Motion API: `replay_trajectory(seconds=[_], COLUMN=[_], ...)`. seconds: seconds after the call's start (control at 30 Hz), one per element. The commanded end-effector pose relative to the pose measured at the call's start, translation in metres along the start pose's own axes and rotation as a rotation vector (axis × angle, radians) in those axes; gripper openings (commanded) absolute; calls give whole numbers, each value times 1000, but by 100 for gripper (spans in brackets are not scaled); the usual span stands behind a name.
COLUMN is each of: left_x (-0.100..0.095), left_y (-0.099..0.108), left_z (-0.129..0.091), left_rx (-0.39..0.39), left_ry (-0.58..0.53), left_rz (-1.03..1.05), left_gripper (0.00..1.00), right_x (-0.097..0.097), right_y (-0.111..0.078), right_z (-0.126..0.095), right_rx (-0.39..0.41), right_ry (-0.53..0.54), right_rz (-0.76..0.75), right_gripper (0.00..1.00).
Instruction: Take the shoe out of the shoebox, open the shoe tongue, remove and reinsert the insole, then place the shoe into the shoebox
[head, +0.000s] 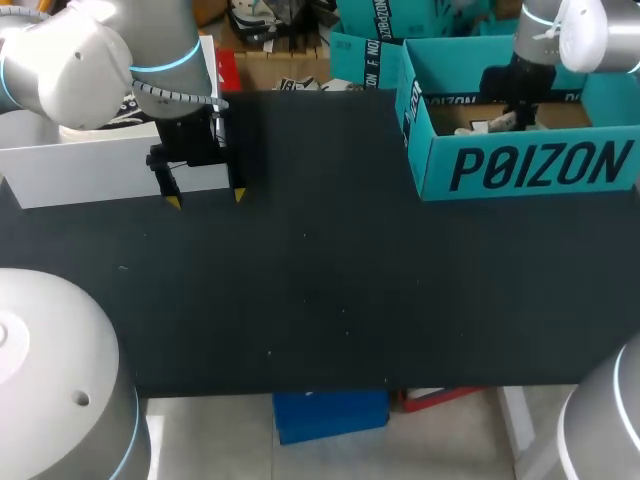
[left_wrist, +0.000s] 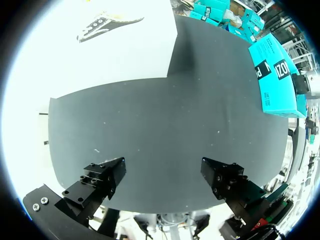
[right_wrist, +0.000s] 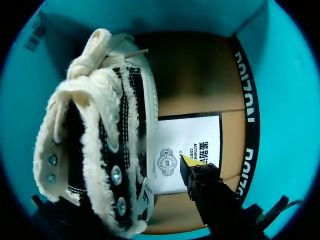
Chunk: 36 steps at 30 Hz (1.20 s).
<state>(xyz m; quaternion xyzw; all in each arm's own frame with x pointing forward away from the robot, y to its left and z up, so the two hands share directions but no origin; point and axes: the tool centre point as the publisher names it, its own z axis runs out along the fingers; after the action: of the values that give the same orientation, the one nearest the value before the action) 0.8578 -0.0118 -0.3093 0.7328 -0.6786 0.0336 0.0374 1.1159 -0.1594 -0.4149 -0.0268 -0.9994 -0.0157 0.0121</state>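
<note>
The teal shoebox (head: 520, 165) stands open at the back right of the black table. Inside it lies a black high-top shoe (right_wrist: 100, 145) with cream frayed trim and thick cream laces; its pale edge (head: 495, 123) shows in the head view. My right gripper (head: 515, 115) reaches down into the box. One yellow-tipped finger (right_wrist: 200, 182) stands clear of the shoe's side with a gap between, and the other finger is hidden behind the shoe. My left gripper (head: 207, 198) hangs open over the table's back left, holding nothing, its fingers (left_wrist: 100, 180) wide apart.
A white box (head: 90, 170) stands at the back left just behind my left gripper, with a black-and-white shoe in it. A white printed card (right_wrist: 192, 145) lies on the shoebox floor. More teal boxes (head: 365, 55) stand behind the table.
</note>
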Motion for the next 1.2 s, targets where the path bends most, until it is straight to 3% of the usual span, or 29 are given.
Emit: replay_trajectory(seconds=[0.03,0.43,0.7,0.8,0.97,1.2], left_x=[-1,-1,-1,-1,-1,-1], left_y=[0,0,0,0,0,0], left_z=[0,0,0,0,0,0], left_rx=[1,1,1,1,1,1], left_ry=[3,3,3,3,3,3], left_rz=[1,1,1,1,1,1], left_gripper=[100,100,100,100,100,100], right_x=[1,-10,9,23,50,93], right_y=[-1,-1,10,24,60,115], right_z=[-27,-104,-173,-200,-240,-269], right_rx=[20,105,145,113,-8,-133], right_ry=[-6,-44,-52,-61,-111,-150], right_rz=[-4,20,77,123,166,200], right_gripper=[100,100,100,100,100,100])
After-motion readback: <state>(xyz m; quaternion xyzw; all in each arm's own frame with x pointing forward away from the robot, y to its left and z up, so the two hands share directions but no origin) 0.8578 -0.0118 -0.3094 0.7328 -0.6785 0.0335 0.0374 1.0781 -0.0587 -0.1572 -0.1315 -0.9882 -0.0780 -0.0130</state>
